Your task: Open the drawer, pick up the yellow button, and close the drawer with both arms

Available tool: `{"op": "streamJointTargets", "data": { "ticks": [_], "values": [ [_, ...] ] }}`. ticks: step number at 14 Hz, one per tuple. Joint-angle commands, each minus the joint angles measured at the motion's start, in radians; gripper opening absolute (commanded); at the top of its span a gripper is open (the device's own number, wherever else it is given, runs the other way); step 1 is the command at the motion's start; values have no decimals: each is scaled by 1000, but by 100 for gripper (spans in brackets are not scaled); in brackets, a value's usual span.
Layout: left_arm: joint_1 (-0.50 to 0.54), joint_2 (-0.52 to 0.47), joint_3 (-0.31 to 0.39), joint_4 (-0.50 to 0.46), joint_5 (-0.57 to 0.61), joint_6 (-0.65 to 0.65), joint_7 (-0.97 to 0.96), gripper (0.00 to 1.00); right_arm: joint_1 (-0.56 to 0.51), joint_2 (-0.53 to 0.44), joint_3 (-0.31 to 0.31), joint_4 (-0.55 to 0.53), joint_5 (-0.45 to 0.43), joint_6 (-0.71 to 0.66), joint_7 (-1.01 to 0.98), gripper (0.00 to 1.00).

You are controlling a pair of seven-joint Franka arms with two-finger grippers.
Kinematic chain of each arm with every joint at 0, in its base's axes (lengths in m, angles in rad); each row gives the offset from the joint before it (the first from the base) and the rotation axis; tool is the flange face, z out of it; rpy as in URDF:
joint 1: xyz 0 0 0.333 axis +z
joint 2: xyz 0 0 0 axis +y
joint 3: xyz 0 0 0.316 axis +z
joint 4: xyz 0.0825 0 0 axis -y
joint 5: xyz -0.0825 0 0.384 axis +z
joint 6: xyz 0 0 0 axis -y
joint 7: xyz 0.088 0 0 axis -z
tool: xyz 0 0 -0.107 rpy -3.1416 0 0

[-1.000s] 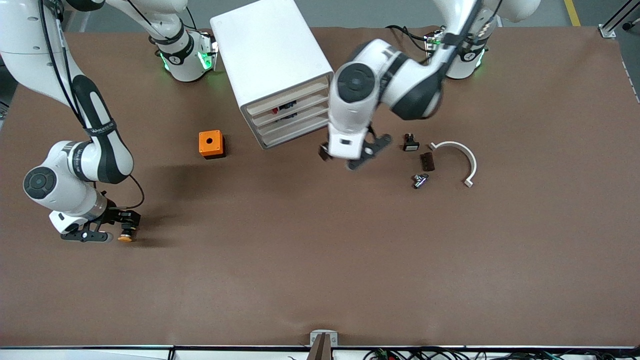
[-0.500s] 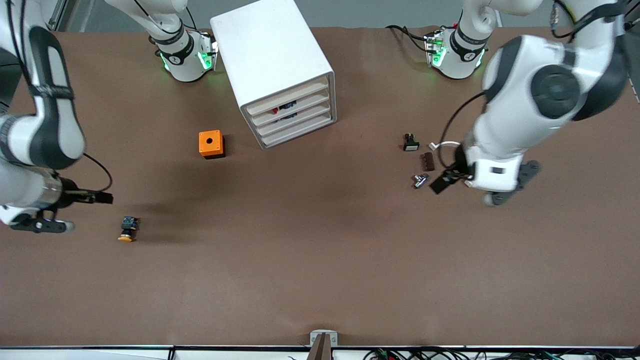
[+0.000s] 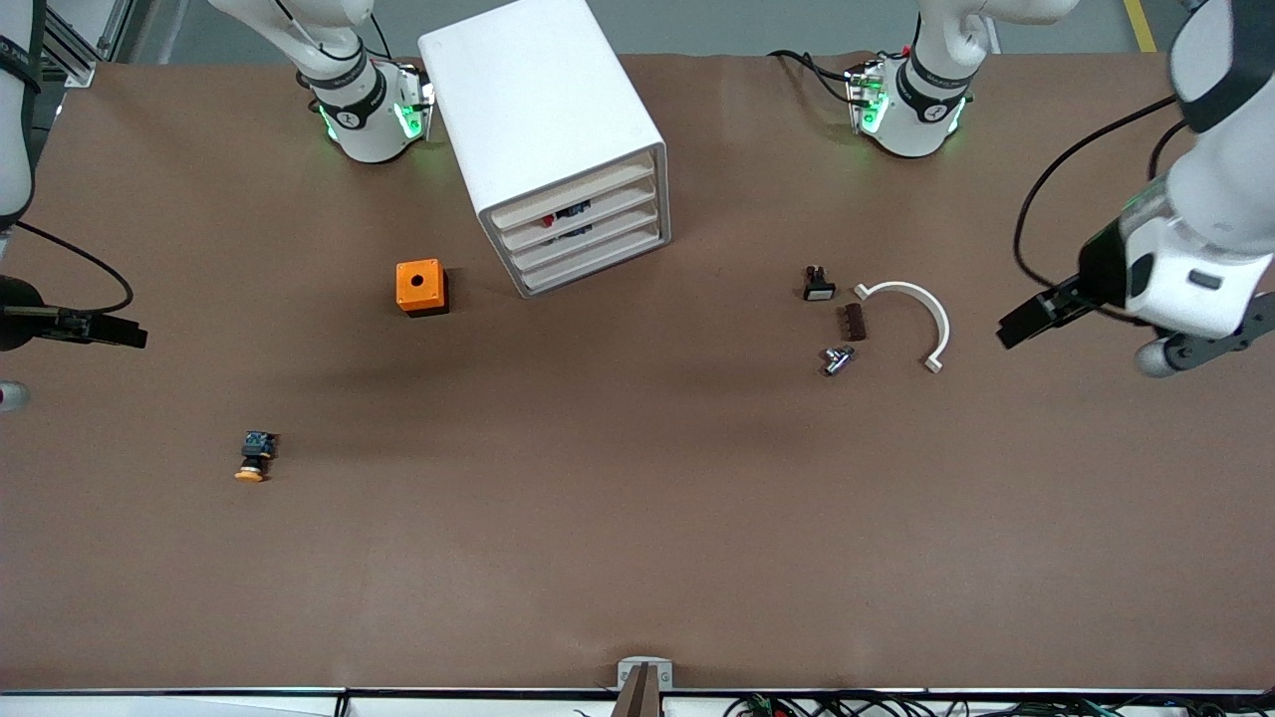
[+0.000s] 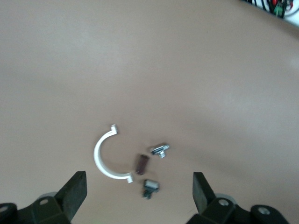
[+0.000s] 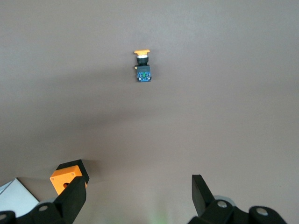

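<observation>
The button (image 3: 253, 457) lies on its side on the bare table toward the right arm's end, orange cap nearest the front camera; the right wrist view shows the button (image 5: 142, 66) apart from my fingers. My right gripper (image 3: 60, 363) hangs open and empty over the table's edge at that end. The white cabinet (image 3: 543, 110) stands between the arm bases, and each drawer (image 3: 581, 227) in it sits pushed in flush. My left gripper (image 3: 1096, 339) is open and empty over the table at the left arm's end, beside the small parts; in its wrist view the left gripper (image 4: 138, 193) holds nothing.
An orange cube with a hole (image 3: 420, 287) sits near the cabinet. Toward the left arm's end lie a white curved clip (image 3: 916, 314), a brown piece (image 3: 851, 322), a silver fitting (image 3: 836, 358) and a black piece with a white face (image 3: 818, 286).
My right gripper opened off the button, left it on the table and drew back toward the table edge. The left arm swung from in front of the cabinet to its own end.
</observation>
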Motion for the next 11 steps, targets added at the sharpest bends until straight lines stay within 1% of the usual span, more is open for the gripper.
{"op": "streamJointTargets", "data": {
  "ticks": [1,2,3,5,8,9,11],
  "values": [
    [131,-67,-72,-35,19,-50,202,100,9,11,5,69,7,-50,11,100],
    [155,-96,-75,-66,20,-50,258,100,9,11,7,72,3,-60,11,100],
    [189,-132,-99,-99,23,-50,301,100,9,11,7,91,6,-61,10,100],
    [276,-191,-194,-153,40,-48,303,100,13,11,10,108,17,-67,13,100],
    [329,-268,-306,-233,112,-48,304,100,30,-17,7,101,27,-101,28,100],
    [334,-291,-319,-254,114,-47,306,100,30,-33,7,94,36,-104,31,100],
    [334,-325,-318,-281,112,-47,321,100,32,-81,7,56,50,-120,49,100]
  ]
}}
